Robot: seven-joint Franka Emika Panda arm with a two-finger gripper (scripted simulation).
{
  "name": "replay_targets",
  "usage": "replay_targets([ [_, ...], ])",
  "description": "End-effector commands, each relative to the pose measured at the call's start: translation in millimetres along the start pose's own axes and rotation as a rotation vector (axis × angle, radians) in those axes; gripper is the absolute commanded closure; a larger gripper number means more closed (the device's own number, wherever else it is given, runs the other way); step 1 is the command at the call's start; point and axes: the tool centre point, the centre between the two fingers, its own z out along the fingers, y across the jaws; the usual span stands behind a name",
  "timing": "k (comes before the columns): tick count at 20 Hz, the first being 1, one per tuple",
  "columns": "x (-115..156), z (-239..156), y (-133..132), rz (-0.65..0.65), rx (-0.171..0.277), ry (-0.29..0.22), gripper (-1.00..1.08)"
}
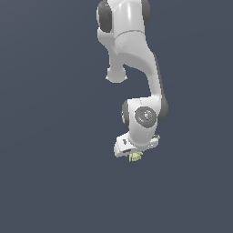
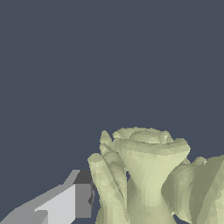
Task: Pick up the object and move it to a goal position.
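The object (image 1: 135, 157) is a small pale yellow-green knobbly lump showing just under the white hand in the exterior view. My gripper (image 1: 134, 154) sits right over it, its fingers mostly hidden by the hand. In the wrist view the object (image 2: 148, 175) fills the near field between the jaws. One grey and white finger (image 2: 70, 203) presses against its side, while the object hides the other finger. The gripper looks shut on the object.
The white arm (image 1: 136, 68) comes down from the top of the exterior view. Around it there is only an even dark blue-grey background, with no other objects or edges in sight.
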Motion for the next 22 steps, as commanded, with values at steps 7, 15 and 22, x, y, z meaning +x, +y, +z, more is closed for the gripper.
replay_targets([
  [7,-11,-13,8,0.0,0.0,0.001,1.08],
  [15,-41,-47,28,0.0,0.0,0.001,1.08],
  [22,-81,-94,56,0.0,0.0,0.001,1.08],
])
